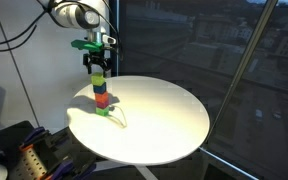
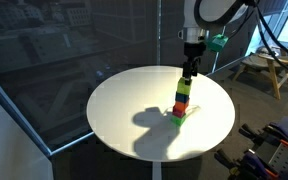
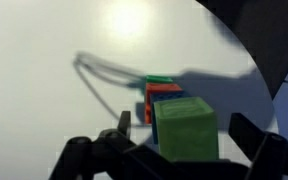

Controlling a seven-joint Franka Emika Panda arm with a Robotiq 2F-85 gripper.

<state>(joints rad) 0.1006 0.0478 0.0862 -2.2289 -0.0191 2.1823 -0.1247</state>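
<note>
The gripper point(image 1: 96, 66) hangs directly over the block stack point(image 1: 101, 95) on the round white table point(image 1: 164, 125) — jaws spread wide, gripping nothing. In the wrist view the top green block point(image 3: 187, 128) sits between the fingers point(image 3: 117, 138), apart from both — a blue block point(image 3: 162, 100) lies just beneath it.

Round white table point(image 1: 164, 128), dark window panes point(image 1: 209, 50) behind, wooden stool point(image 2: 264, 64), white wall point(image 1: 14, 75)

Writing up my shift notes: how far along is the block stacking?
Done: a stack of coloured blocks stands upright on the white table. In hand: the open tool straddles the green top block, jaws not touching it. Left: probably only drawing the tool clear; I see no loose blocks.
</note>
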